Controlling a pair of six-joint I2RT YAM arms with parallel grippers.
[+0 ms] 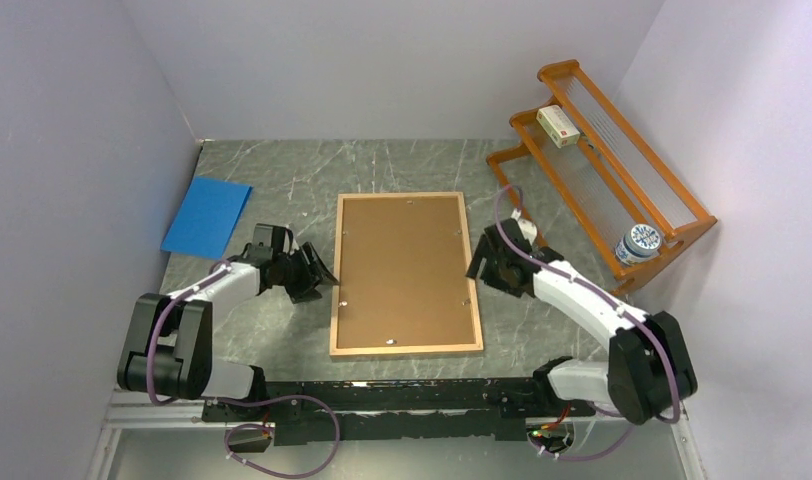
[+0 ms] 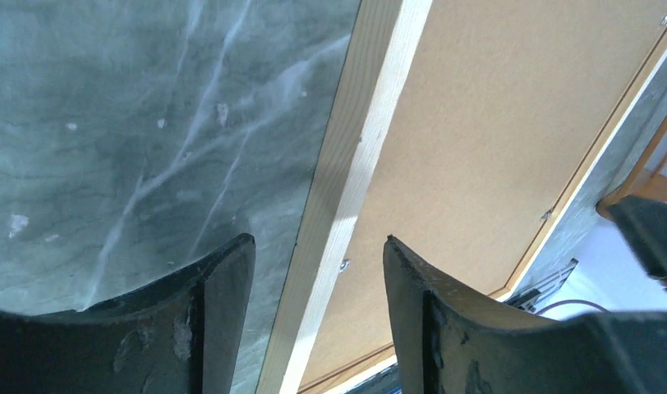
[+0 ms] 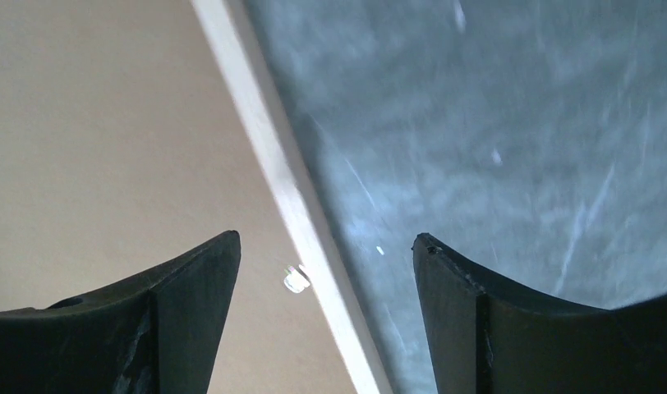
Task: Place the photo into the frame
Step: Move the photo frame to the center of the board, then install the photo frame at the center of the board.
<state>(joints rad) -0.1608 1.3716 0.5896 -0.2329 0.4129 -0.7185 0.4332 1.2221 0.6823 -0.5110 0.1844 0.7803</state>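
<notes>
Lying backing-side up on the counter point(image 1: 282, 180), the frame point(image 1: 407, 350) points its long axis away from the arm bases. Left end effector point(image 2: 318, 246) and right end effector point(image 3: 326, 240) are both spread, each straddling a long rail. The rack point(image 1: 672, 205) holds a box point(image 1: 558, 126) and a jar point(image 1: 637, 243).

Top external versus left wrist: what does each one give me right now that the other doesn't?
Only top external: the frame in full outline, the blue sheet, the small box and the blue-and-white jar. Only left wrist: the left gripper open, the frame's left rail lined up in the gap between its fingers, and a retaining tab up close. Both: the brown backing panel facing up, on the marble table. The photo shows in neither.
</notes>
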